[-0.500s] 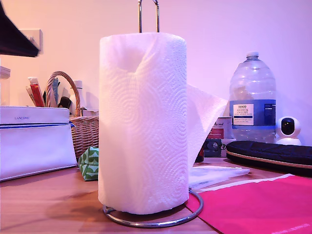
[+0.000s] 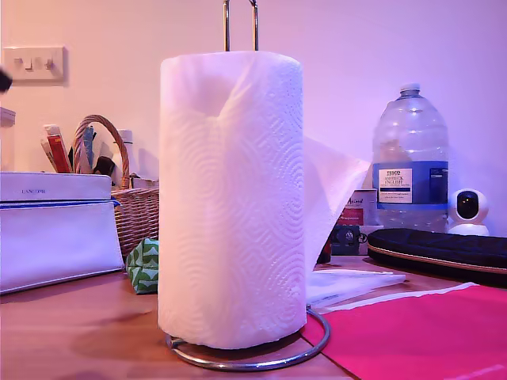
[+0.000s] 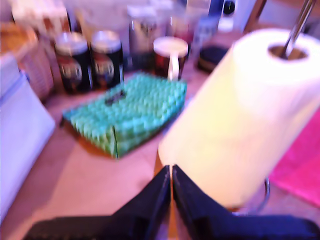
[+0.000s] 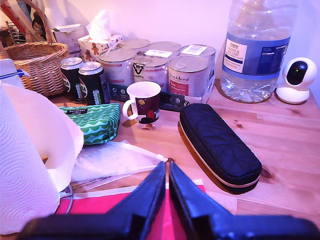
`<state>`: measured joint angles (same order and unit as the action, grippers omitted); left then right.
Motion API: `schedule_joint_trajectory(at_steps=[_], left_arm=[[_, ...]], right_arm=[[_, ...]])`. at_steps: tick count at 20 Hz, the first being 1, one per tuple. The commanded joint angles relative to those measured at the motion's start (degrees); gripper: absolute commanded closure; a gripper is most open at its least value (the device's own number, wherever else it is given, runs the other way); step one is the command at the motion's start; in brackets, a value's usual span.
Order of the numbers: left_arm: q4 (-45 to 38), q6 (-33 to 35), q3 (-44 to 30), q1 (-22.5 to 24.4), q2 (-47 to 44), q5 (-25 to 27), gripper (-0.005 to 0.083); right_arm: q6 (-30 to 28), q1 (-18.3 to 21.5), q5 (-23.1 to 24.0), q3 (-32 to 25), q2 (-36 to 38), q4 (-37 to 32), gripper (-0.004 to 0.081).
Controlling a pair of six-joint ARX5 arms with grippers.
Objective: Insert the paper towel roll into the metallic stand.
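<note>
The white paper towel roll (image 2: 231,198) stands upright over the metallic stand (image 2: 239,22). The stand's two rods rise out of the roll's core and its ring base (image 2: 261,362) circles the roll's foot. A loose sheet (image 2: 333,190) hangs off toward the exterior view's right. My first gripper (image 3: 171,171) is shut and empty, close beside the roll (image 3: 240,115), with the rod (image 3: 296,27) in its core; this view is blurred. My second gripper (image 4: 167,167) is shut and empty over the pink mat (image 4: 100,206), apart from the roll (image 4: 25,165).
A wicker basket (image 2: 136,207), a white box (image 2: 55,229) and a green pouch (image 2: 145,265) sit toward the exterior view's left. A water bottle (image 2: 410,158), a small camera (image 2: 469,210) and a black case (image 2: 440,249) sit at its right. A mug (image 4: 145,100), cans (image 4: 82,77) and tins (image 4: 165,65) stand behind.
The dark blurred shape at the exterior view's upper left has almost left the picture, uncovering the wall switch. The roll stays on the stand.
</note>
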<state>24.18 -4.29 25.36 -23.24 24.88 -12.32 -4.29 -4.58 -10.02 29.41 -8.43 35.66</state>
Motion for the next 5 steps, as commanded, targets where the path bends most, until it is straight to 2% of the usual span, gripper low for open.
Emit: schedule_joint_trajectory(at_steps=[1,5], left_arm=[[1.0,-0.2,-1.4,0.0,0.2,0.0,0.0797],[3.5,-0.2,-1.4,0.0,0.2,0.0,0.0797]], right_arm=[[0.4,-0.2,-0.1,-0.3,-0.1,-0.3,0.0782],[0.4,-0.2,-0.1,-0.3,-0.1,-0.3,0.0782]])
